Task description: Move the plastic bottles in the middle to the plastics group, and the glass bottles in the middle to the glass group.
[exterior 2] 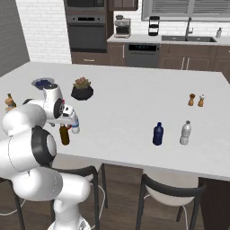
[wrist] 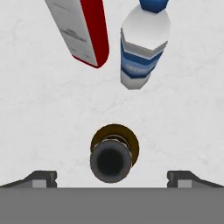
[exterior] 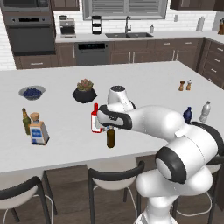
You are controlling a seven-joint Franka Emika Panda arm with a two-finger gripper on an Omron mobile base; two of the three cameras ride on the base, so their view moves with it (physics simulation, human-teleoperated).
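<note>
In the left base view, the gripper [exterior: 110,124] is seen poised directly above the brown beer bottle [exterior: 111,137], which stands upright near the front edge of the white island counter [exterior: 144,83]; the red flat-sided bottle [exterior: 95,119] stands just behind it to the left. The glass group, an olive-green bottle [exterior: 26,120] and a square clear bottle with a tan stopper [exterior: 38,130], is set well apart to the left, and the plastics group, a dark blue bottle [exterior: 187,114] and a greyish clear bottle [exterior: 205,111], well apart to the right. In the right base view, the small water bottle [exterior 2: 75,127] is seen just right of the beer bottle, partly hidden by the hand. In the hand view, the beer bottle's mouth is centred between the two finger tips [wrist: 43,178], which are spread wide with nothing held; this alignment is judged to prepare a descent onto the neck. The red bottle and the water bottle lie just beyond, close enough that a straight drop is called for.
</note>
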